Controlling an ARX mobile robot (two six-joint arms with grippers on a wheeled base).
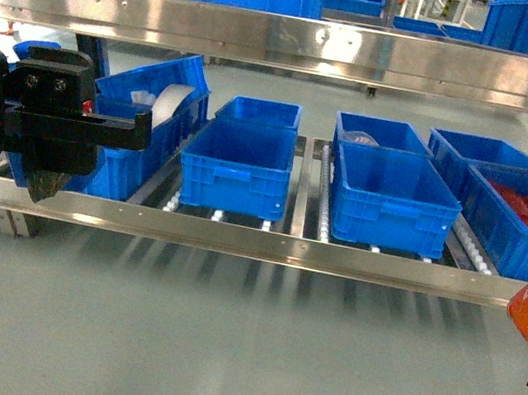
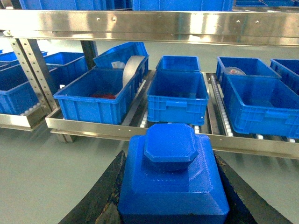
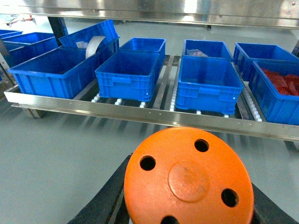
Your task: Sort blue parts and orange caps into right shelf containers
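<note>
Back from the shelf's front rail both arms wait loaded — the left gripper (image 2: 173, 205) clamped on a blue part (image 2: 172, 179), the right gripper (image 3: 187, 205) closed around an orange cap (image 3: 188, 178), flat top forward, carried toward the blue crates (image 1: 386, 193) ahead for dropping.

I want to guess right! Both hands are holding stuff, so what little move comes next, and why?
Probably roll closer to the shelf. The left hand grips a blue part and the right hand an orange cap, but the blue crates sit beyond open floor.
</note>
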